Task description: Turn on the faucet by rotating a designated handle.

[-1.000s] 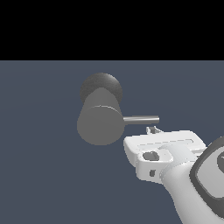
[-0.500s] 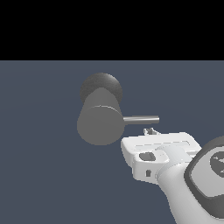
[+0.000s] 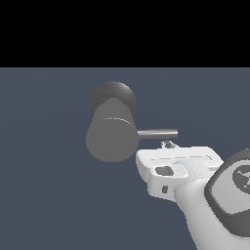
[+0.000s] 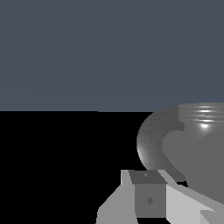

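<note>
One faucet [image 3: 113, 134], one handle [image 3: 157, 132] and one end effector [image 3: 168, 145] are in view. In the exterior view the handle sticks out level from the cylinder toward the right, with the end effector just below it, its fingers mostly hidden, so I cannot tell its state. It may slip past the thin rod without turning it.

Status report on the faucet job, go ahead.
Gripper just under the handle, holding nothing, fingers mostly hidden. Handle sticks out level toward the exterior view's right from the faucet. Nothing seen blocking it.
</note>
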Controlling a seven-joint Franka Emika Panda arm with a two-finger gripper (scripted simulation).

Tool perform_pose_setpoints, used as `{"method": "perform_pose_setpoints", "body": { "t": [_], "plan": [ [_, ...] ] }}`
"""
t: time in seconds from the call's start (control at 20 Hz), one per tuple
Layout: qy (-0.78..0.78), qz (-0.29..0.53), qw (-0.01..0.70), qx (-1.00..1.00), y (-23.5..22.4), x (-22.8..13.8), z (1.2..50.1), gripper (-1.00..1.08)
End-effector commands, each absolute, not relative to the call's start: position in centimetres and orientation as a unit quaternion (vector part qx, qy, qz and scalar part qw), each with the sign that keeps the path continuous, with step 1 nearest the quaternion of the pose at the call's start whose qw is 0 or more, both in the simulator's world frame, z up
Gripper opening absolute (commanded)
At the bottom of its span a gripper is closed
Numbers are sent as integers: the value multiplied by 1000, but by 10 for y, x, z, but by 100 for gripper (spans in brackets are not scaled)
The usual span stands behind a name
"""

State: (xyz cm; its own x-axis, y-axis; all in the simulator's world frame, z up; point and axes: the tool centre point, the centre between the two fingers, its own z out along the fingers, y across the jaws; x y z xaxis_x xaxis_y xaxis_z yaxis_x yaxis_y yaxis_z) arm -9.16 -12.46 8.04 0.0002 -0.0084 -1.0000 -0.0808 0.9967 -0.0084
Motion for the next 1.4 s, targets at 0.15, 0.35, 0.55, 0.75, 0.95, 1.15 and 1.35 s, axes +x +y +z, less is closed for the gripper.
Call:
{"method": "perform_pose_setpoints", "body": {
  "t": [0.15,0.35,0.55,0.75,0.95,1.15,1.35],
  "plan": [
    [707,25,707,-32,-126,-91,99,-100],
    [707,25,707,-32,-128,-91,113,-100],
    [707,25,707,-31,-129,-91,128,-100],
    [707,25,707,-31,-130,-91,138,-100],
    [719,24,695,-28,-132,-92,124,-100],
    [716,25,697,-29,-128,-92,140,-100],
    [714,25,699,-29,-124,-92,155,-100]
  ]
}}
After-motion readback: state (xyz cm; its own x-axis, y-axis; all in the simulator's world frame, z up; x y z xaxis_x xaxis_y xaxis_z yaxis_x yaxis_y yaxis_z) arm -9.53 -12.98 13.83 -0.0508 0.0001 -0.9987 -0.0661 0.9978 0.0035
